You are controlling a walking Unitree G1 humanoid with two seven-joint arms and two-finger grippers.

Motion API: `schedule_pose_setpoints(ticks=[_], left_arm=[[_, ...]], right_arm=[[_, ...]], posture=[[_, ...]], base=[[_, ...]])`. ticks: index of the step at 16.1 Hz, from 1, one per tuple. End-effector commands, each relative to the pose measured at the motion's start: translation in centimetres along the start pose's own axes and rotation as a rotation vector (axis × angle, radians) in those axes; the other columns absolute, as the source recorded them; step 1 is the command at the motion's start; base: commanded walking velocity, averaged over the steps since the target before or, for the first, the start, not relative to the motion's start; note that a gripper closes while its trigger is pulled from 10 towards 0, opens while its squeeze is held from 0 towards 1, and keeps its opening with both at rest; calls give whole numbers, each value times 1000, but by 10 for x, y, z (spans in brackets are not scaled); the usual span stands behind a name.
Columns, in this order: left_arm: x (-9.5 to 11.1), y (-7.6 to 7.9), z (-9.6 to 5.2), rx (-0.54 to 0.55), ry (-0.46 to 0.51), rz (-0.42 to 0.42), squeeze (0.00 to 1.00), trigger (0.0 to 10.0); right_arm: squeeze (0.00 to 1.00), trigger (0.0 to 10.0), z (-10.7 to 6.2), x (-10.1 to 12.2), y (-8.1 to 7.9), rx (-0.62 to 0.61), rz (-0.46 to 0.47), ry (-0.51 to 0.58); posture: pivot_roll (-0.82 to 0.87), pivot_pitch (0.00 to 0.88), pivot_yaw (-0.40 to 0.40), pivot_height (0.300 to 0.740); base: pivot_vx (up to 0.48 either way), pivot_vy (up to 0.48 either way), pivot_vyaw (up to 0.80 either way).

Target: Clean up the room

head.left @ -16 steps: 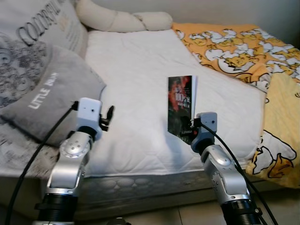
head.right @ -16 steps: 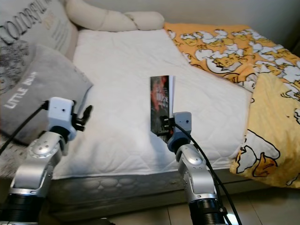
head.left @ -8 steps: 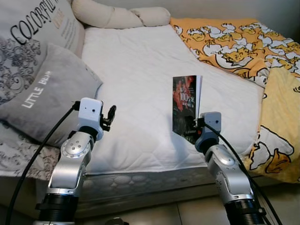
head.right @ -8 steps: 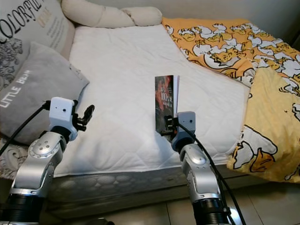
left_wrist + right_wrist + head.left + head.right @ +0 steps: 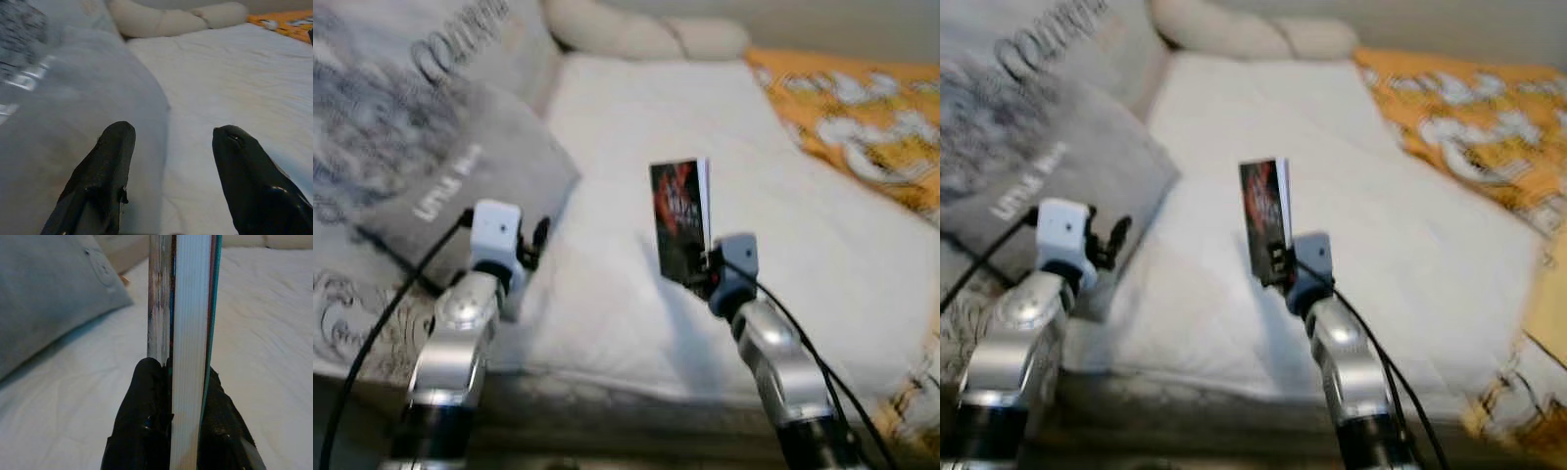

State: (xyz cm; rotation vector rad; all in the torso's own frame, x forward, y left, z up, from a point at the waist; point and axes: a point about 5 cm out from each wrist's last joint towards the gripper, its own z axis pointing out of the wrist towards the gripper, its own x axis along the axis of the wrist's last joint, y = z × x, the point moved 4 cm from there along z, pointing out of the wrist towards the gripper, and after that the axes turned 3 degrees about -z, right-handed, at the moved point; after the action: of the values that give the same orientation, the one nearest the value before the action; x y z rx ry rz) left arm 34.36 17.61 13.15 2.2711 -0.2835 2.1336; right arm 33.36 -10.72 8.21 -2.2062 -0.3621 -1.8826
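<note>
My right gripper (image 5: 705,276) pinches a book (image 5: 681,231) upright above the bed (image 5: 803,196); left gripper (image 5: 168,142) spread wide, empty, near a grey pillow (image 5: 460,176).

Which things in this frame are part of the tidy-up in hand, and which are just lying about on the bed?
In hand:
- book, upright, clamped in the right gripper
- left gripper, open, holding nothing

Lying about:
- grey pillow
- white mattress pad
- orange duck-print quilt
- cream bolster
</note>
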Motion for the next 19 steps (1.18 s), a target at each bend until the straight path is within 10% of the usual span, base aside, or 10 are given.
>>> schedule_pose_setpoints(ticks=[1,14,19], left_arm=[[1,7,1,-25,4,-9,0,10000],[-9,18,-23,-197,-42,106,0,10000],[-14,23,-22,-489,-146,204,0,10000]], right_arm=[[0,10000,-2,6,10,-33,12,35],[0,10000,-14,4,24,-65,96,15],[0,10000,33,1,17,48,271,-120]], posture=[[107,0,-33,740],[117,0,-24,740],[92,0,42,740]], base=[[285,0,0],[65,0,0],[0,0,0]])
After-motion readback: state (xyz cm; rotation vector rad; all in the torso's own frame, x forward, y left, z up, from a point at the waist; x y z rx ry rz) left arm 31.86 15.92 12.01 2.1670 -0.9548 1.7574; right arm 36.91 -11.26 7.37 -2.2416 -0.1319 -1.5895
